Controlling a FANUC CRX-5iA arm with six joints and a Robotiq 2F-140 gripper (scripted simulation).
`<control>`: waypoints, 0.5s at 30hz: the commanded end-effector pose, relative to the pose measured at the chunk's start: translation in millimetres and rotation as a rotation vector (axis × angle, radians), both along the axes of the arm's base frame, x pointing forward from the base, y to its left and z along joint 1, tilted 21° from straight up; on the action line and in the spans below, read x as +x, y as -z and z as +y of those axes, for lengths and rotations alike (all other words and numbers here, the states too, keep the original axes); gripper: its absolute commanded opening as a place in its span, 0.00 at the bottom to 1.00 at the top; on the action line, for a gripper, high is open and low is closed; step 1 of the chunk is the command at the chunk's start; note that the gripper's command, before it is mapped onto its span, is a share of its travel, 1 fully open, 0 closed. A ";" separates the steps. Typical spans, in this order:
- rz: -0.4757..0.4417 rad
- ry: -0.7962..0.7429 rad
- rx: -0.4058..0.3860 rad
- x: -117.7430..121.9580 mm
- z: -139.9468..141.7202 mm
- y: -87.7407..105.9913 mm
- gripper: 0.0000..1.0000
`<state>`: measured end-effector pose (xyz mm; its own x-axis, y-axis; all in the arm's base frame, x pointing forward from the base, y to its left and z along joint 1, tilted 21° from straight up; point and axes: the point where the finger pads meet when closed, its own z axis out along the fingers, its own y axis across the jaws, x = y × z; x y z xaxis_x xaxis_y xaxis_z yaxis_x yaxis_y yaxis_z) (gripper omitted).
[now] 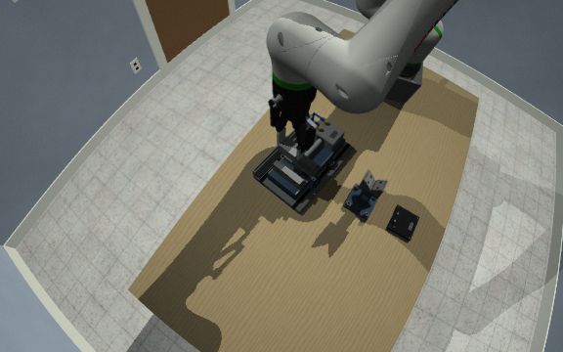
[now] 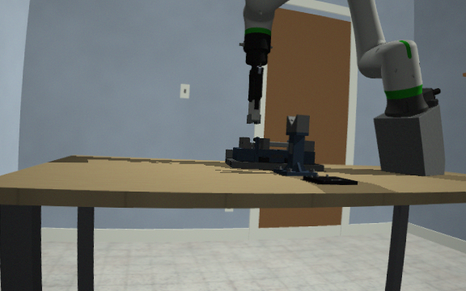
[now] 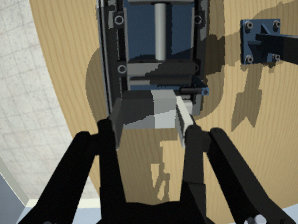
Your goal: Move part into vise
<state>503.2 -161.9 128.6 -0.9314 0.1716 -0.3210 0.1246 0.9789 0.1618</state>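
My gripper (image 3: pixel 148 107) was clamped on the part (image 3: pixel 165 111), hanging mid-frame in the wrist view above the open vise (image 3: pixel 156 36), lined up to lower it between the jaws.

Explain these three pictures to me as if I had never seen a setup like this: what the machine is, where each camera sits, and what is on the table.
The machine is a white robot arm on a grey pedestal, ending in a black two-fingered pincer. One picture looks down from above, one looks from the side at table height, and one is taken from the wrist, looking past the pincer's fingers.

On the wooden table stand a vise, a fixed V-block and a flat black infeed plate.

The pincer is shut on the part, a grey block, and hangs in the air above the vise, as the side view shows.
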 end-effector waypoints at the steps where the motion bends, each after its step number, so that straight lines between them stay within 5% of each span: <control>1: 0.000 0.000 0.000 2.3 0.5 5.4 0.00; 15: 0.000 0.000 0.000 6.0 1.7 15.2 0.00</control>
<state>508.4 -160.3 115.1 -0.9314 0.1716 -0.3210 0.1246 0.9789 0.1618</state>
